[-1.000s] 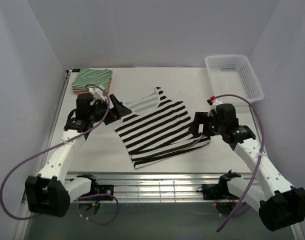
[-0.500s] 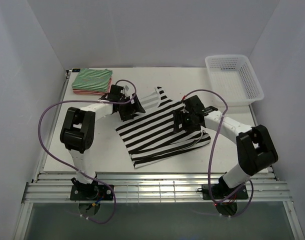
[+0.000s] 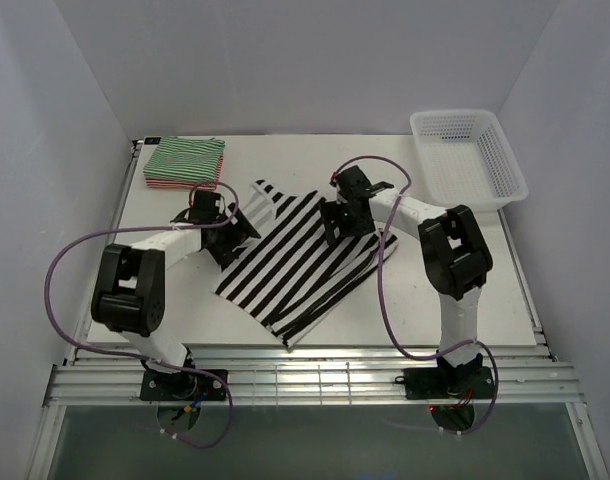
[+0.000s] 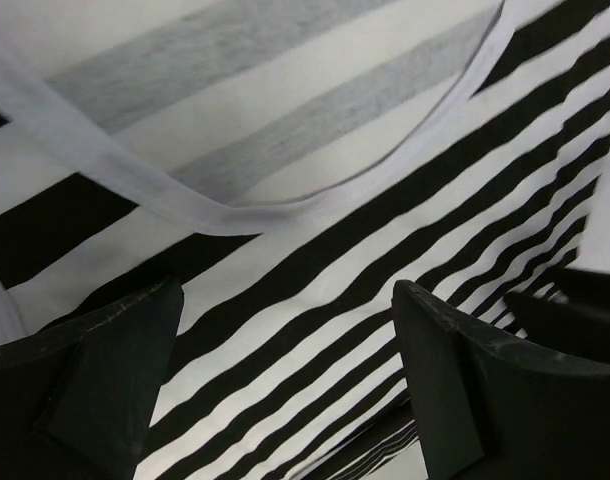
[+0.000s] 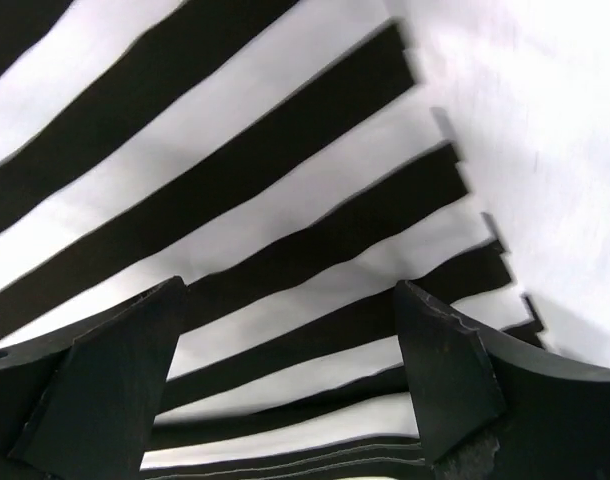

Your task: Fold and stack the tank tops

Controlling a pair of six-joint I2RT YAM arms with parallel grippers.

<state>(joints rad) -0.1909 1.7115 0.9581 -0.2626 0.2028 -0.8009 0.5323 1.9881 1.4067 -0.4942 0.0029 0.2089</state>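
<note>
White table (image 3: 410, 282): we count three tank tops, one basket (image 3: 468, 155). Folded far-left: green-and-white top (image 3: 185, 157) on red-and-white top (image 3: 180, 184). Flat mid-table: black-and-white top (image 3: 295, 265), broad stripes. Over it left gripper (image 3: 237, 230) and right gripper (image 3: 336, 222), both spread wide, gripping nothing.

A robotics lab cell — plain white panels (image 3: 285, 70) wall in a white table (image 3: 500, 270) on three sides. A left arm (image 3: 135, 290) and a right arm (image 3: 455, 260) stand bolted to a slotted aluminium rail (image 3: 305, 378) at its near edge, trailing looped purple cables (image 3: 379, 290).
</note>
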